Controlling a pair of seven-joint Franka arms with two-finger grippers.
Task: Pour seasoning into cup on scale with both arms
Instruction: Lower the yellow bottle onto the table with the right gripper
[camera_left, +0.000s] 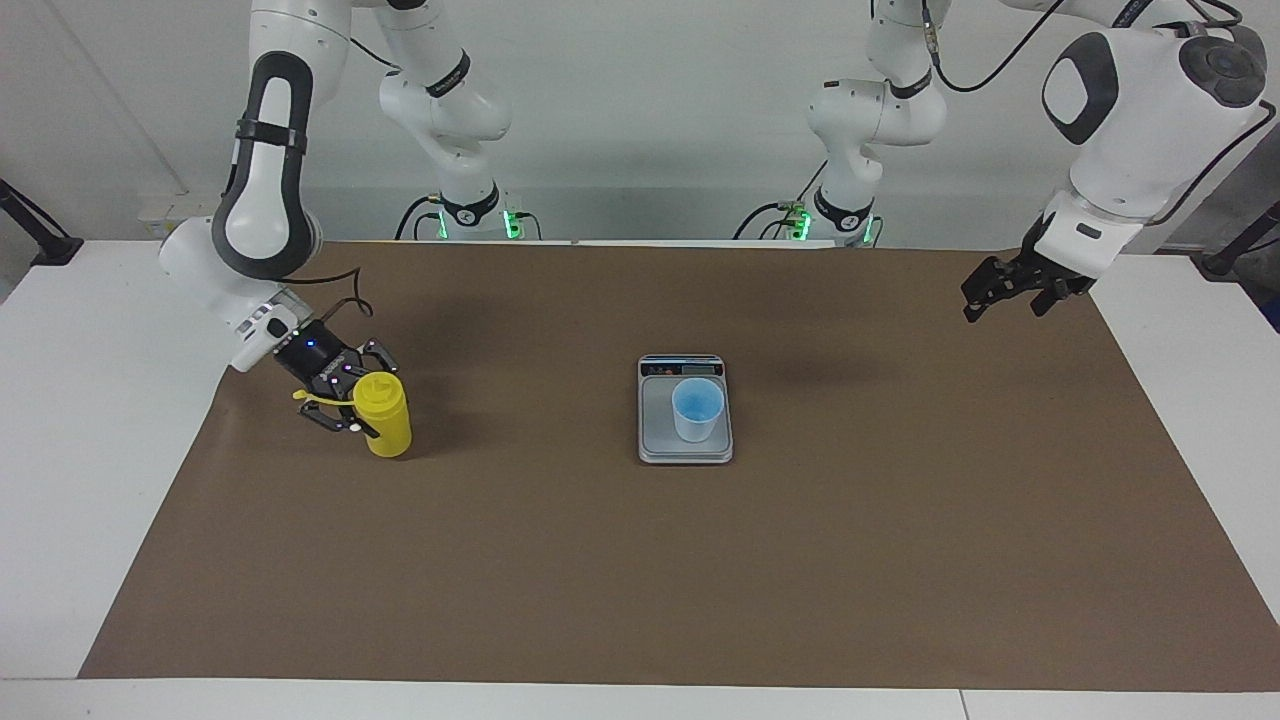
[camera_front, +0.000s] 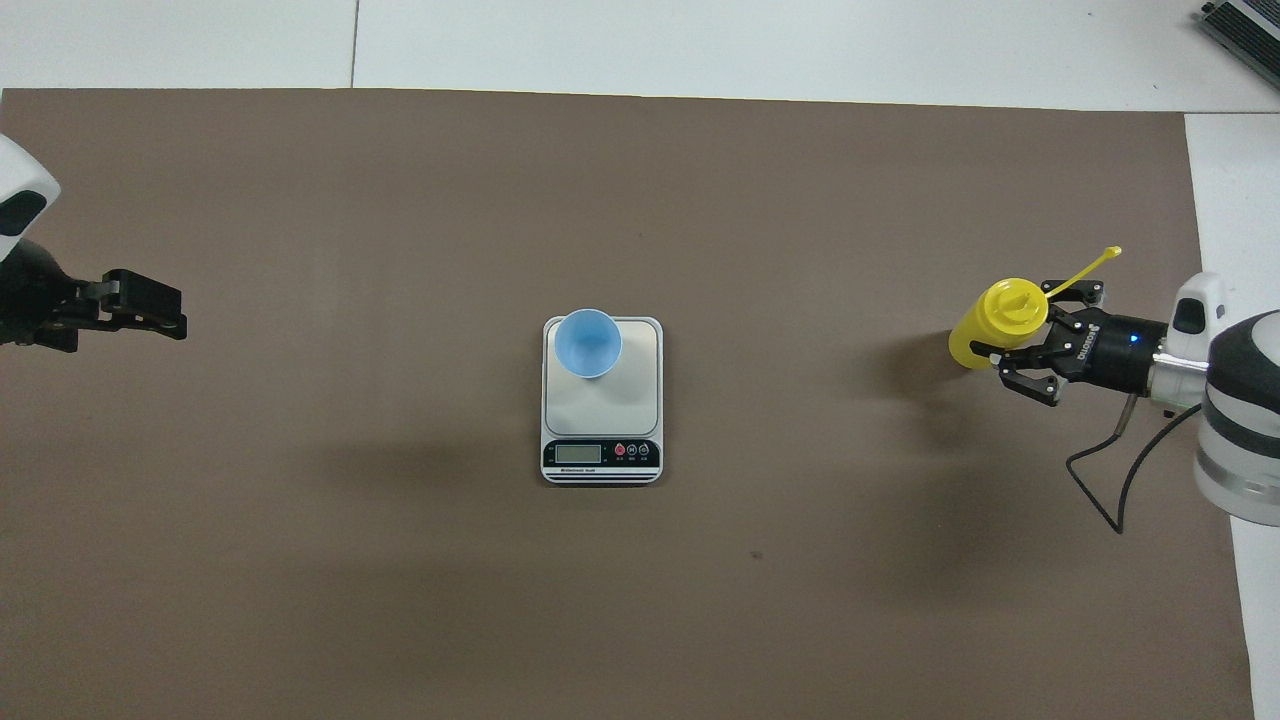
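Between right end effector (camera_left: 352, 405) fingers, seasoning (camera_left: 386, 417) tilted above mat (camera_left: 640, 560)

You get bright, even light from above in both views. Shadows are soft and diffuse: a faint dark patch on the matte brown paper table cover (camera_front: 400, 200) beside the bright yellow plastic squeeze bottle (camera_front: 990, 322), another near the flat silver-grey digital scale (camera_front: 602, 400). No glare, no motion blur; you keep sharp focus edge to edge, with no visible bending at the edges.
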